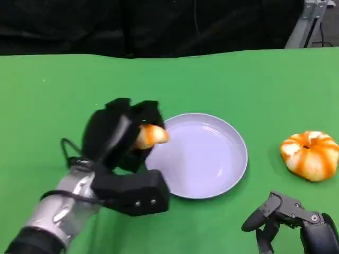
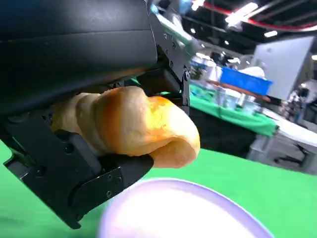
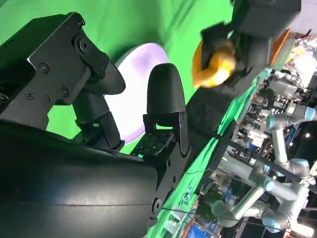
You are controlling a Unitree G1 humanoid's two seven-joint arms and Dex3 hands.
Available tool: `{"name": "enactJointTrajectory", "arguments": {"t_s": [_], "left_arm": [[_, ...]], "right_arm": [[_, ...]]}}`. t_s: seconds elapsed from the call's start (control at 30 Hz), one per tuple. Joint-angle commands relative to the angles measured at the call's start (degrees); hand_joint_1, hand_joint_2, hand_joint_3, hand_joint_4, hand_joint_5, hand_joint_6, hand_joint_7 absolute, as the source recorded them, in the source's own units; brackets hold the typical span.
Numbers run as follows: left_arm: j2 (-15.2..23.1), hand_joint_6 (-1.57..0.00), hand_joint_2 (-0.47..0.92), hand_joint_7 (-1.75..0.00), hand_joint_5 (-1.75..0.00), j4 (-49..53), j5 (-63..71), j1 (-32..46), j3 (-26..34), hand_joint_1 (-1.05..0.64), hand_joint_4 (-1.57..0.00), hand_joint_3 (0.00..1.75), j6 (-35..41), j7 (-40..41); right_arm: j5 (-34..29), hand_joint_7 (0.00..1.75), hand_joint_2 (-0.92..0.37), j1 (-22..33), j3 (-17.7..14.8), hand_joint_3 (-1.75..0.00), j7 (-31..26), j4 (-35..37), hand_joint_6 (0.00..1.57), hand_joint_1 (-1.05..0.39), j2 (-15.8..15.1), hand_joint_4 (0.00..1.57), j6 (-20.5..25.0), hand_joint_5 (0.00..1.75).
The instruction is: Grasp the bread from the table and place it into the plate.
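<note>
My left hand grips a golden-brown bread roll and holds it in the air over the left rim of the lavender plate. Up close, the bread sits clamped between black fingers, with the plate just beneath it. From the right wrist I see the bread and the plate beyond my own fingers. My right hand hovers still above the table at the front right, holding nothing, fingers apart.
An orange-and-white pumpkin-shaped object lies on the green table to the right of the plate. A black backdrop borders the far table edge, with a metal stand at the back right.
</note>
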Motion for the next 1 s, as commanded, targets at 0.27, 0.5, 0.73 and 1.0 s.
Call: {"name": "enactJointTrajectory", "arguments": {"t_s": [0.27, 0.5, 0.73, 1.0], "left_arm": [[-8.23, -0.75, 0.25, -1.65, -1.75, 13.69, 0.48, -9.45, -3.43, -0.09, -0.89, 1.28, 2.41, -1.39], [-10.66, -0.85, 0.42, -1.12, -1.75, 19.21, -0.23, -12.32, -4.11, -0.11, -0.80, 0.93, 2.51, -2.24], [-10.75, -0.86, 0.43, -1.09, -1.75, 19.87, -0.29, -12.64, -4.15, -0.11, -0.79, 0.91, 2.24, -1.99], [-5.85, -0.01, 0.92, -0.01, -0.01, 8.91, -1.18, -11.95, -7.39, -1.00, 0.00, 0.47, 8.77, -30.89]], "right_arm": [[-0.09, 1.25, -0.30, 0.66, 0.11, -1.37, -0.28, -0.88, 0.82, 0.13, -0.17, 0.82, 0.55, 1.74], [0.20, 1.25, -0.31, 0.71, 0.14, -1.37, -0.13, -0.85, 0.82, 0.13, -0.25, 0.82, 0.58, 1.75], [0.20, 1.25, -0.31, 0.72, 0.15, -1.37, -0.13, -0.87, 0.82, 0.13, -0.26, 0.82, 0.61, 1.75], [0.16, 1.25, -0.30, 0.36, 0.07, -1.38, -0.29, -0.62, 0.82, 0.13, -0.29, 0.82, 0.30, 1.74]]}}
